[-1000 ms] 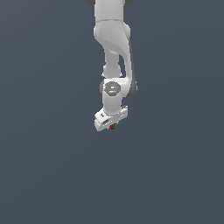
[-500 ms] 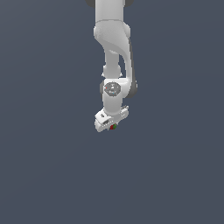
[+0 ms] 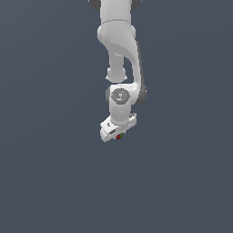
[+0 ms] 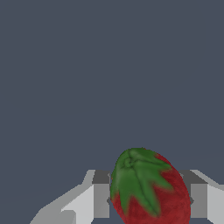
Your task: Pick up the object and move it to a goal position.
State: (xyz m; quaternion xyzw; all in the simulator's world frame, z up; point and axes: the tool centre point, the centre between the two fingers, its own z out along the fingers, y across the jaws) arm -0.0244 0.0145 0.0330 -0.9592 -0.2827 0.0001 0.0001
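Note:
The object is a small red strawberry (image 3: 119,136) with a green leafy cap. In the exterior view it peeks out under the white hand of my arm, near the middle of the picture. In the wrist view the strawberry (image 4: 151,188) fills the space between my two grey fingers, cap facing the camera. My gripper (image 3: 118,135) is shut on it, one finger (image 4: 98,194) on one side and the other finger (image 4: 199,197) on the opposite side. The fingertips are visible on either side of the fruit.
The white arm (image 3: 119,50) comes down from the upper edge of the exterior view. Everything around it is a plain dark grey-blue surface (image 3: 50,173) with no other objects in sight.
The gripper with the strawberry has shifted very slightly downward in the exterior view; its hold on the fruit is unchanged.

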